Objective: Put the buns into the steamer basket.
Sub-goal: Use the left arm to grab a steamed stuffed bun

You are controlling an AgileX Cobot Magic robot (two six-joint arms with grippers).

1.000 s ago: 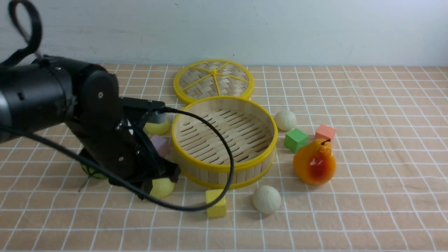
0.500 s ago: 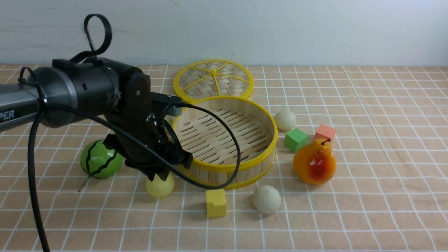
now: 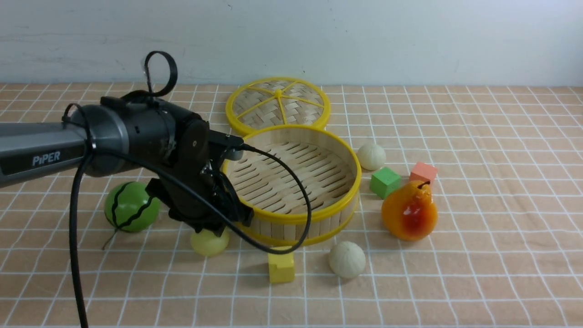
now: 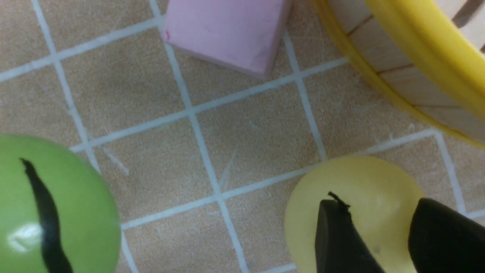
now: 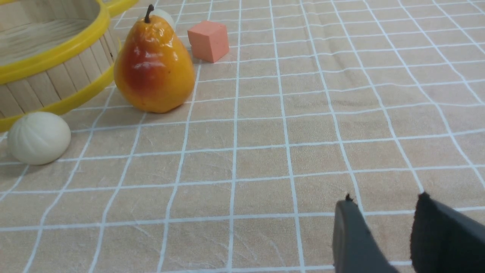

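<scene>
Left claw: tips slightly apart, gripping nothing, hanging right over the pale yellow bun. Bun sits on the bench, just beside the steamer basket wall. Basket has nothing in it. Bun looks light, smooth, probably slippery. Open wider, take it across the middle, squeeze gently.

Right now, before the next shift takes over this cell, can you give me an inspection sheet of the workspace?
Surface: checked orange cloth, no spills seen.
Job's things: steamer basket empty; yellow bun, near white bun and far white bun on the cloth outside it.
Clutter: lid, watermelon ball, pear, yellow cube, green cube, salmon cube, pink cube.
Grippers: left tool open over the yellow bun; right tool open over bare cloth.
Cables: black cable sags across the basket's front wall.
Surroundings: pale wall; nothing else seen.
</scene>
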